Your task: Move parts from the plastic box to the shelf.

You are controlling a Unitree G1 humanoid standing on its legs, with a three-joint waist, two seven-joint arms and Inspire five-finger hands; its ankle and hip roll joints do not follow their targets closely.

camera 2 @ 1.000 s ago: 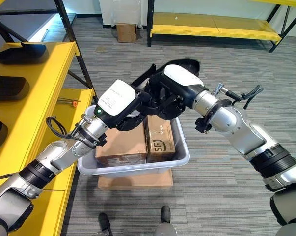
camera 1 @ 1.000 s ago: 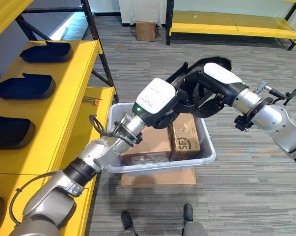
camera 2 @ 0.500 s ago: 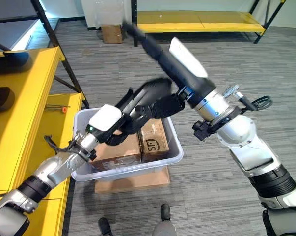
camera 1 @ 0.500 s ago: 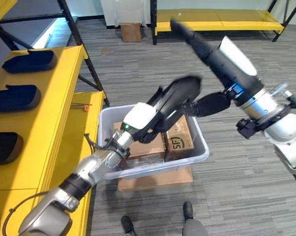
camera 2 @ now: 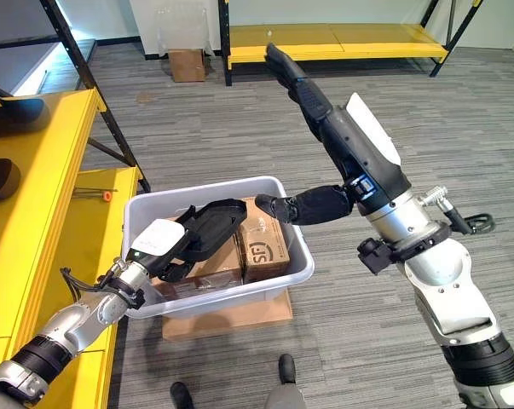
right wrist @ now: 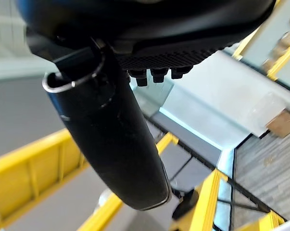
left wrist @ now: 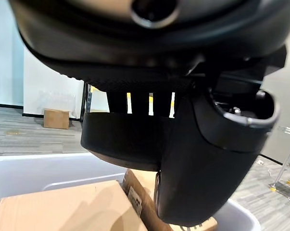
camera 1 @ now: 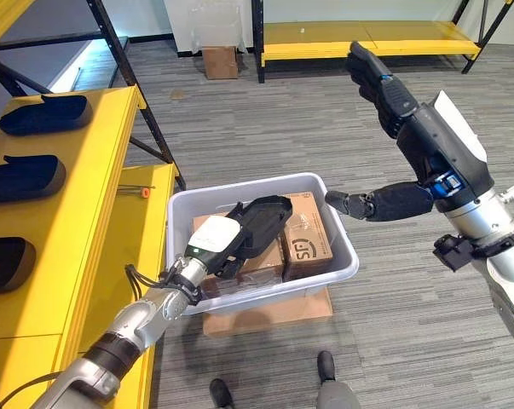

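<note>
So the black part [camera 1: 261,217] is sitting in my left robot hand [camera 1: 225,247], fingers curled round its near end, and it hangs just over the cardboard boxes [camera 1: 306,235] packed inside the grey plastic box [camera 1: 265,290]. From my left wrist view you can see the part [left wrist: 130,139] pressed right against my fingers, thumb wrapped over its side, with the boxes and the bin wall below. The plastic box rests on a flat piece of cardboard [camera 1: 269,313] on the grey floor. My right robot hand [camera 2: 312,115] is way up above and past the box, spread flat with fingers straight and the thumb [camera 2: 303,207] sticking out toward the bin, holding nothing. Off to my left is the yellow shelf [camera 1: 86,204], where four more black parts [camera 1: 22,175] lie in a row, well apart from the one I'm holding. There's a small cardboard box [camera 1: 220,61] on the floor further back, beside another low yellow rack [camera 1: 359,38].
</note>
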